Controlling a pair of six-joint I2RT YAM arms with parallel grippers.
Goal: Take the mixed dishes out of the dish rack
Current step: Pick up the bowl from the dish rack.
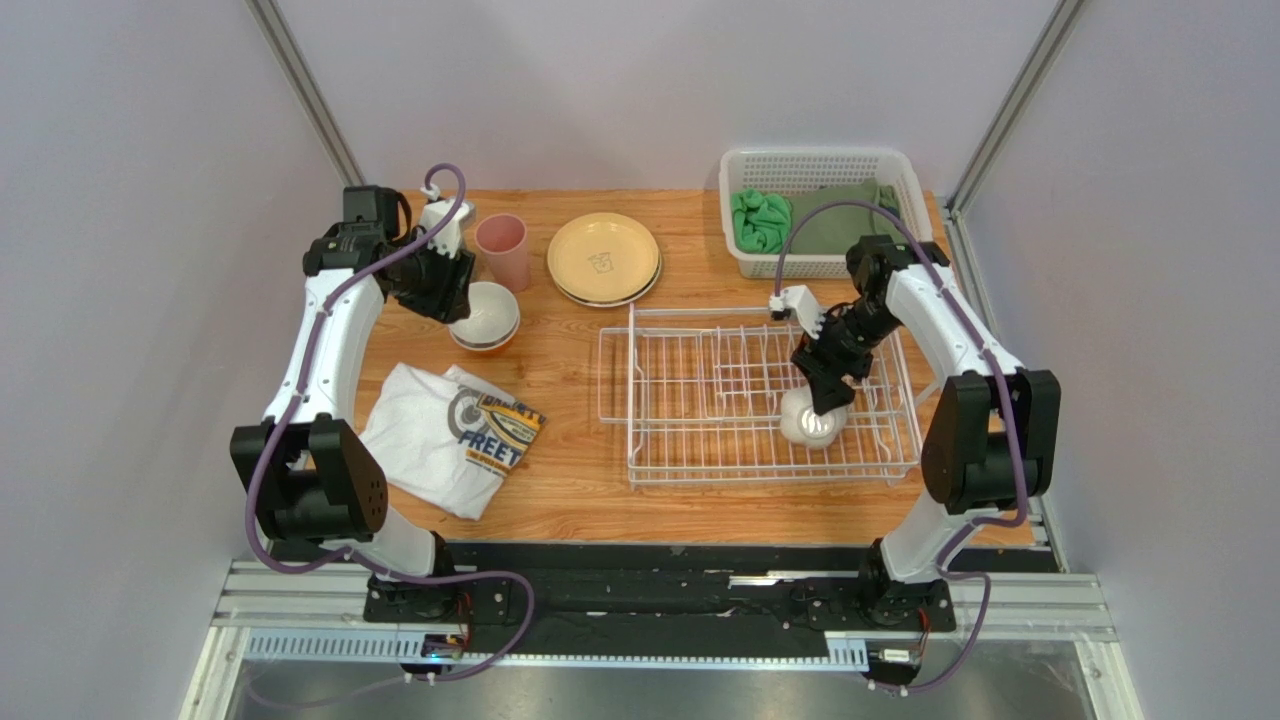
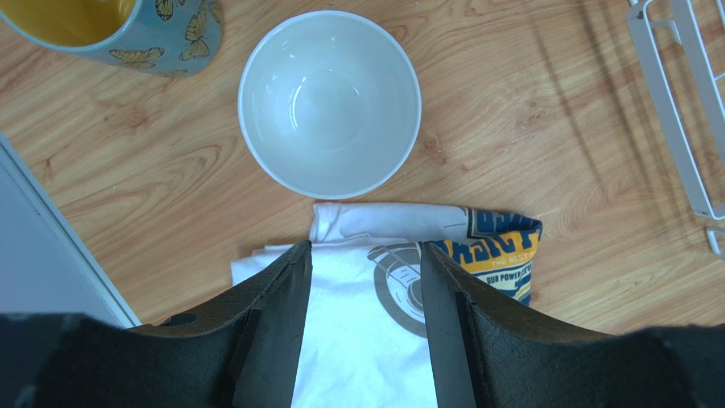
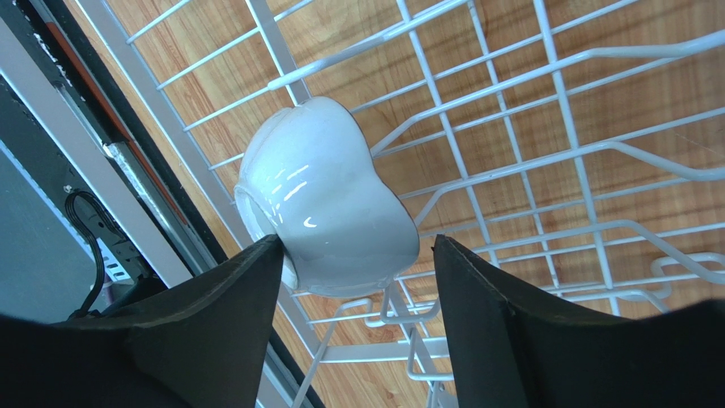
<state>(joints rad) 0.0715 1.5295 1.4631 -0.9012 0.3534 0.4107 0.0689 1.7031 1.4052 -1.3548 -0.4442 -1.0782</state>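
The white wire dish rack (image 1: 706, 393) stands right of centre and holds one small white bowl (image 1: 813, 422), lying on its side near the front right corner. In the right wrist view the bowl (image 3: 328, 208) rests on the rack wires (image 3: 545, 127). My right gripper (image 1: 825, 389) is open, its jaws either side of the bowl (image 3: 357, 255); the left finger (image 3: 247, 297) is at its rim. My left gripper (image 1: 449, 291) is open and empty (image 2: 364, 263), behind the printed T-shirt (image 2: 374, 340), over the edge of a white bowl (image 2: 329, 102) on the table.
A pink cup (image 1: 504, 249) and stacked tan plates (image 1: 603, 258) stand at the back, the white bowl (image 1: 486, 315) beside them. A butterfly mug (image 2: 128, 30) is near it. The T-shirt (image 1: 451, 432) lies front left. A white basket (image 1: 824, 168) holds green cloths (image 1: 760, 219).
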